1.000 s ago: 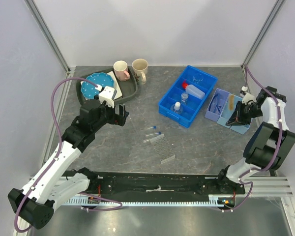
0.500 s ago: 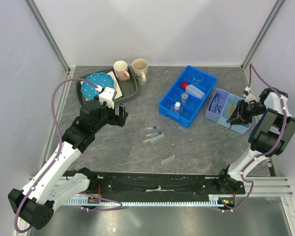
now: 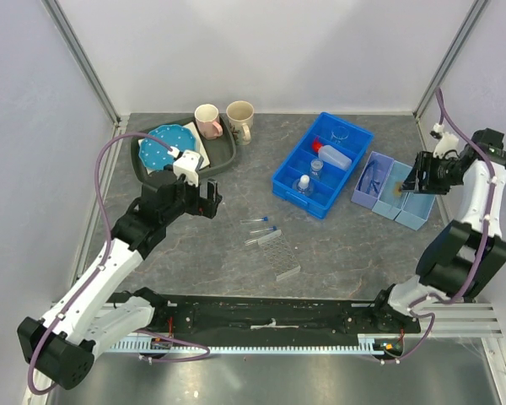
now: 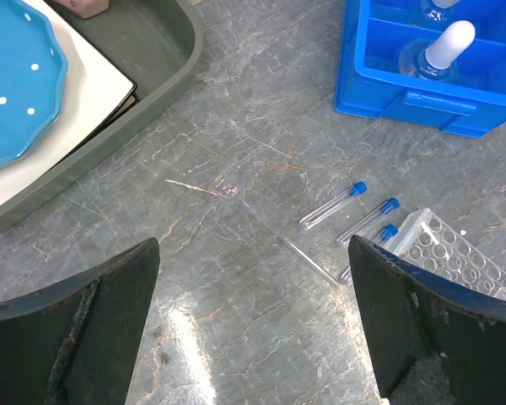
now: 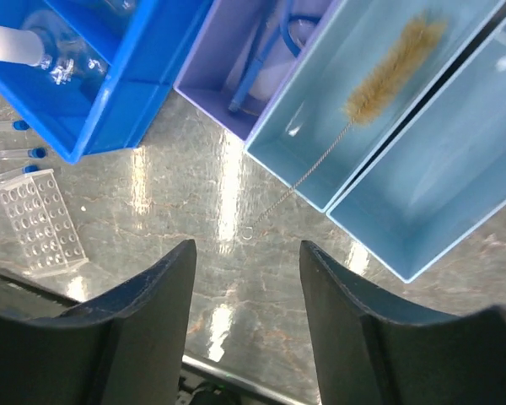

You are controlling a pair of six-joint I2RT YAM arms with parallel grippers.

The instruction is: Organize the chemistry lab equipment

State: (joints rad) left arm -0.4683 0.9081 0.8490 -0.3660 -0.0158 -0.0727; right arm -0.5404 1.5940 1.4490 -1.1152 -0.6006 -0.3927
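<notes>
A grey marbled table stands between pale walls on three sides, aluminium posts in the far corners. Near its centre three blue-capped tubes lie flat, the clear rack just beside them at 5 o'clock. The left gripper hovers at 9 o'clock, jaws wide apart and empty. At 3 o'clock the right gripper, jaws spread on nothing, hangs over a pale blue tray where the tan bristle brush lies, its wire handle poking over the rim. The safety glasses sit in the lilac tray beside it; the squeeze bottle rests in the blue bin at 1 o'clock.
</notes>
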